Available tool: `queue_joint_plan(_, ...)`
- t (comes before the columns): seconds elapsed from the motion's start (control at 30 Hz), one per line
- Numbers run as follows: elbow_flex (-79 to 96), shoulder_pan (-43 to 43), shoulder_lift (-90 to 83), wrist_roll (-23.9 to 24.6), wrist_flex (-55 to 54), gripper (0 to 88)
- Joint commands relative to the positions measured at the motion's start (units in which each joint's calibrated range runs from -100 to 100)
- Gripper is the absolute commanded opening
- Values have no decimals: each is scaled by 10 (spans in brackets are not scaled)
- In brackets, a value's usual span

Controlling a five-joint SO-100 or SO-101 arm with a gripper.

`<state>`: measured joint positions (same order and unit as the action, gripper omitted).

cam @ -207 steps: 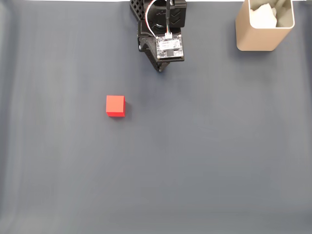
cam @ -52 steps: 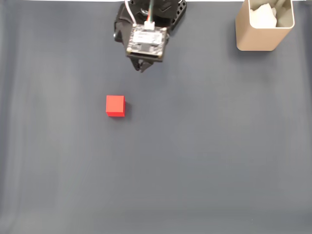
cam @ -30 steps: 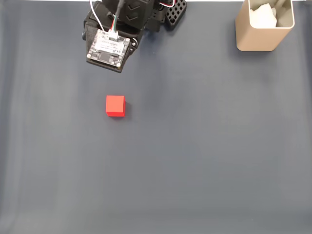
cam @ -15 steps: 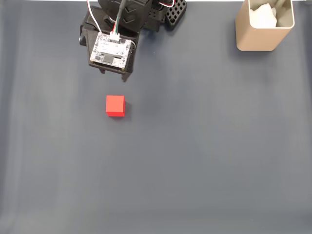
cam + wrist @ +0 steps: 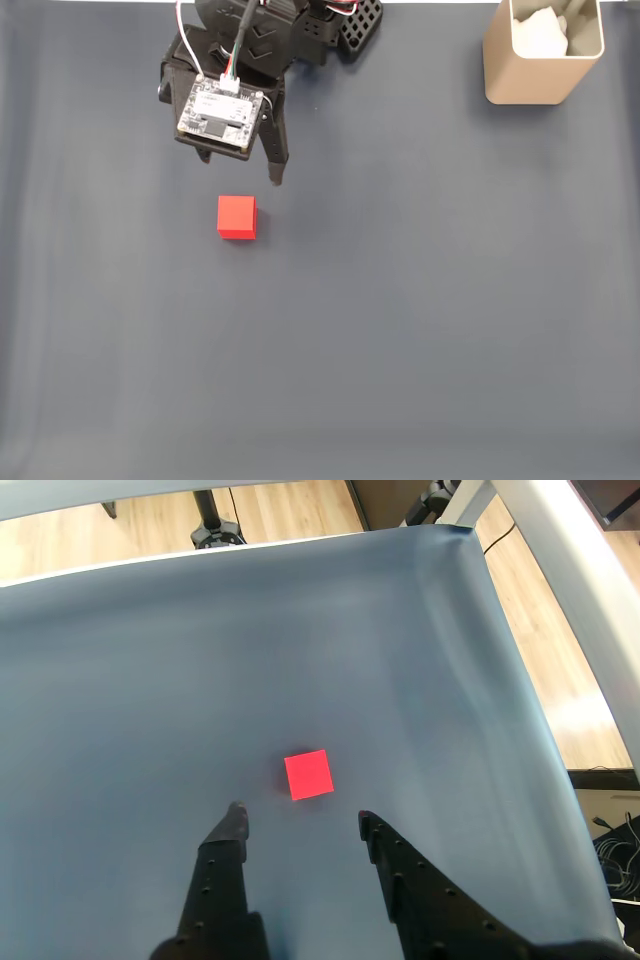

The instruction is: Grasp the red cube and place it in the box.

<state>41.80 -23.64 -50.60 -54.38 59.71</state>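
fixed view looks straight down from well above, taking in the whole grey mat; arm base sits at the top edge. wrist view rides just behind the gripper, tilted forward and down, much closer. both catch the cube and the mat around it

I see a dark blue-grey counter filling the fixed view; wrist view shows wooden floor at top.
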Motion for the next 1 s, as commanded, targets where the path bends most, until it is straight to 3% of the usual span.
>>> queue_joint_plan(0.0,7,-9,-10,1,-24,296)
queue_joint_plan(0.97,266,-5,-83,-3,-268,313)
